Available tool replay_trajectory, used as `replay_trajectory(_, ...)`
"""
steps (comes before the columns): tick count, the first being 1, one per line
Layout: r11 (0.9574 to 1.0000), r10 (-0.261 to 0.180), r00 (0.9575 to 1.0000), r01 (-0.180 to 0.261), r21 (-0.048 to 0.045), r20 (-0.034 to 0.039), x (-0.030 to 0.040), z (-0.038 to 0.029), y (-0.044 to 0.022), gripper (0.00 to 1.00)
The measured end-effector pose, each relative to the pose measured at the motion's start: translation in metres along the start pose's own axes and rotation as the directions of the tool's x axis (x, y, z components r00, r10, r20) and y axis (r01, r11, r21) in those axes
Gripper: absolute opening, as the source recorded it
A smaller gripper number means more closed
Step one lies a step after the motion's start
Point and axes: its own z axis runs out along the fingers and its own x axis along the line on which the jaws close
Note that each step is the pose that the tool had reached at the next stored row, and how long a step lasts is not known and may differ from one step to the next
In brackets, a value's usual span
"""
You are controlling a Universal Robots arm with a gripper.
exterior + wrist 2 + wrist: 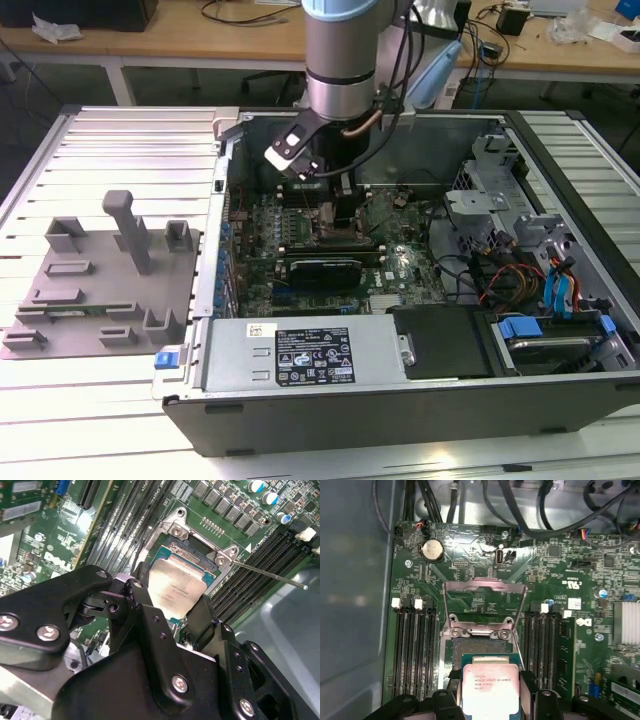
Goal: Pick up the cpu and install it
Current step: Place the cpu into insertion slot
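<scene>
The cpu (489, 686), a small square chip with a pale metal top, sits between the black fingers (449, 700) of my gripper (490, 696), which is shut on its two opposite edges. It hangs just over the open socket (479, 649), whose metal load plate (485, 592) stands tilted up behind it. In the second wrist view the cpu (176, 586) lies partly over the socket frame (200, 545), and the thin latch lever (270, 574) sticks out to the side. In the exterior view the gripper (340, 218) is low inside the computer case, above the motherboard (400, 265).
Memory slots (415, 650) flank the socket on both sides. A grey fixture tray (100, 280) with posts lies at the exterior view's left, outside the case. The power supply (305, 360) lines the case's near side. A drive cage with cables (520, 250) fills the exterior view's right.
</scene>
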Motion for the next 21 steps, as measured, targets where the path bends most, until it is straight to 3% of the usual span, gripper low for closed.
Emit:
replay_trajectory(7,1.0,0.0,1.0,0.0,0.0,-0.0002,0.0055,0.0187,-0.0012,0.55)
replay_trajectory(12,1.0,0.007,1.0,-0.007,0.0002,-0.0007,0.0065,0.0241,-0.0015,0.55)
replay_trajectory(15,0.9994,0.036,0.9994,-0.036,0.0011,0.0013,0.0066,0.0263,-0.001,0.55)
replay_trajectory(21,0.9993,0.036,0.9993,-0.036,0.0012,0.0014,0.0112,0.0307,-0.0012,0.55)
